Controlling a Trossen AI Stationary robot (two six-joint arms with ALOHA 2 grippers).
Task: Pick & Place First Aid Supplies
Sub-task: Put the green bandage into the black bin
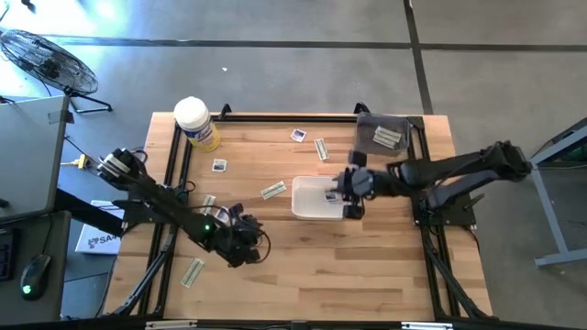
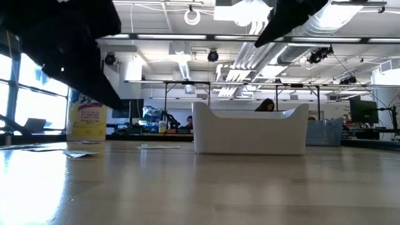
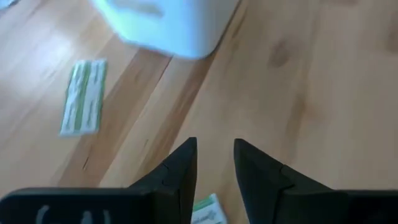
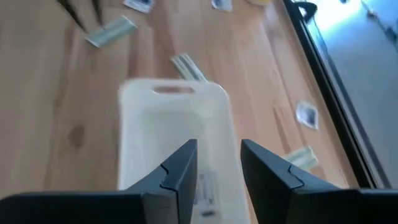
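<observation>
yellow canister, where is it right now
The yellow canister stands upright at the table's far left corner in the high view, just inside the black frame, with a square packet nearest to it. The white tray sits well to its right.

White tray [image 2: 250,131] at centre on the worktop [image 2: 200,187]; yellow canister [image 2: 87,119] at ten o'clock; flat packets [image 2: 81,152] beside it.
</observation>
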